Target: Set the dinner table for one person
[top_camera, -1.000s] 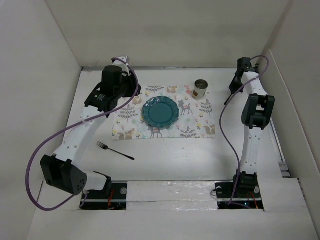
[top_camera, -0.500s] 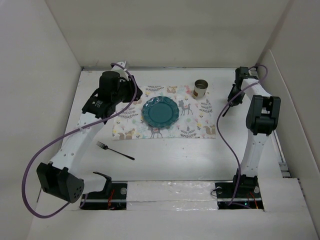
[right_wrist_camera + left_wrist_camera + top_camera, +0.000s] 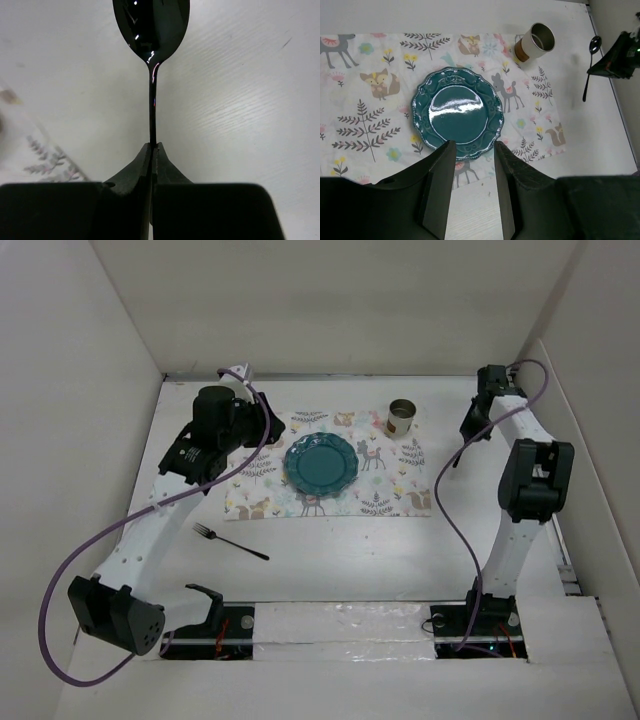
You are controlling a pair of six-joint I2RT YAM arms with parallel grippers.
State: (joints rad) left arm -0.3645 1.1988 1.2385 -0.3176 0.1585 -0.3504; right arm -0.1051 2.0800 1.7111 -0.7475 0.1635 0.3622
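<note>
The dinner table point(image 3: 350, 560) is a plain white surface. A deer-print placemat point(image 3: 400, 495) on it carries a teal plate point(image 3: 320, 462) and a metal cup point(image 3: 400, 418). A black fork point(image 3: 230, 540) lies on the table at the front left. My left gripper point(image 3: 474, 150) is open and empty, high above the table, to the back left of the plate point(image 3: 457, 115). My right gripper point(image 3: 152, 147) is shut on the handle of a dark spoon point(image 3: 152, 20), held above the table at the back right. The spoon also shows in the left wrist view point(image 3: 590, 55), right of the cup point(image 3: 537, 40).
White walls close in the table on the left, back and right. A raised ledge runs along the right side point(image 3: 560, 530). Purple cables hang off both arms. The arm bases sit at the near edge.
My right arm's elbow has swung right and forward, with the gripper still holding the spoon near the back right corner. My left arm has shifted a little to the left and forward.
</note>
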